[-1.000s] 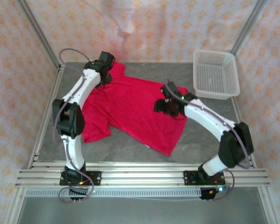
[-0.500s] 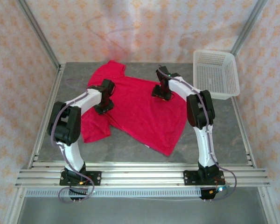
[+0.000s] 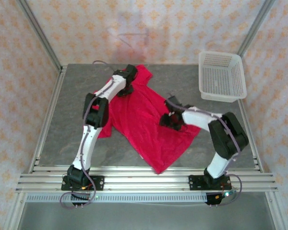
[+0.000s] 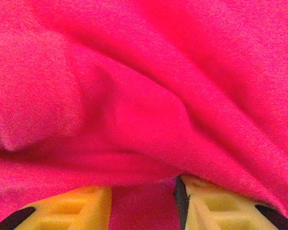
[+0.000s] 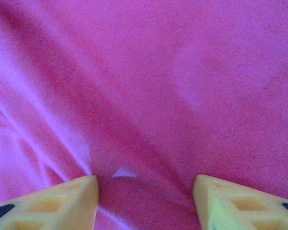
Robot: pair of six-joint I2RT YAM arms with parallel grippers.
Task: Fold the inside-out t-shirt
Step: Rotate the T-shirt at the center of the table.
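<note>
Garment: the crimson-red short-sleeved t-shirt (image 3: pixel 144 120) lies spread but skewed on the grey bench (image 3: pixel 77 105), with one corner pointing at the near edge and the far part rumpled.
Left gripper (image 3: pixel 128 81): at the shirt's far end. In the wrist view (image 4: pixel 143 194) its jaws stand at a narrow gap with a bunched ridge of cloth between them. It has not closed on that ridge.
Right gripper (image 3: pixel 172 120): on the shirt's right side. From its wrist (image 5: pixel 145 184) the jaws stand wide apart over creased fabric and hold nothing.
Step in hand: most likely securing two holds so that the shirt can be pulled flat and square before any fold.
Doing it well: both pairs of jaws should close on a clean pinch at the edge rather than on a mid-panel wrinkle. Both arms should then pull apart evenly and low over the bench, so that the cloth tightens without twisting or sliding toward the white plastic mesh basket (image 3: pixel 224 96).
Count: one t-shirt, one basket, two arms, one bench.
</note>
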